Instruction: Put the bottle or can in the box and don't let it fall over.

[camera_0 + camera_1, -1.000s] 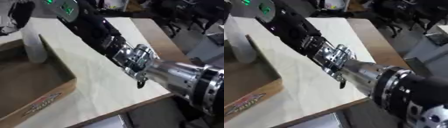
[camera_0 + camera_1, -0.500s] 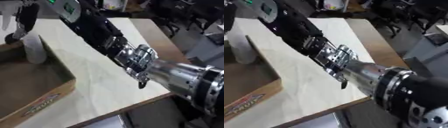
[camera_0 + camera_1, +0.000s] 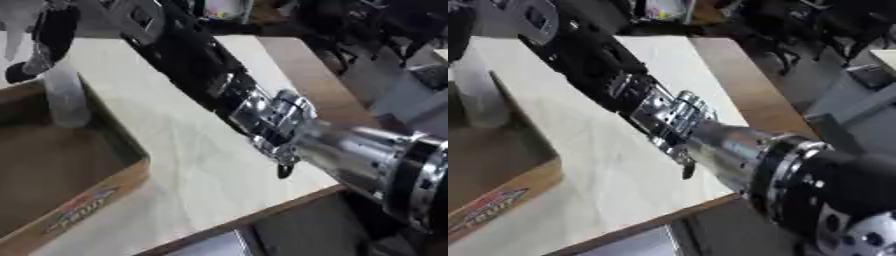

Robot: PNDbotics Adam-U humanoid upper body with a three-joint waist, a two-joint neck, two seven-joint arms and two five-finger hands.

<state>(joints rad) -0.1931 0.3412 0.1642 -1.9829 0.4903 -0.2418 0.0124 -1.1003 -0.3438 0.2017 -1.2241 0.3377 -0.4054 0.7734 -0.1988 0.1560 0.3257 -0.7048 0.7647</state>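
Gripping the pale bottle near its top, the right hand holds it upright inside the cardboard box at ten o'clock (against tipping); the bench carries the box.

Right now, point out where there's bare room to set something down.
The box floor is bare from the near wall back to the bottle, which stands at the far end under the right hand. The table is bare between the box and the arm. The far-left corner is crowded.
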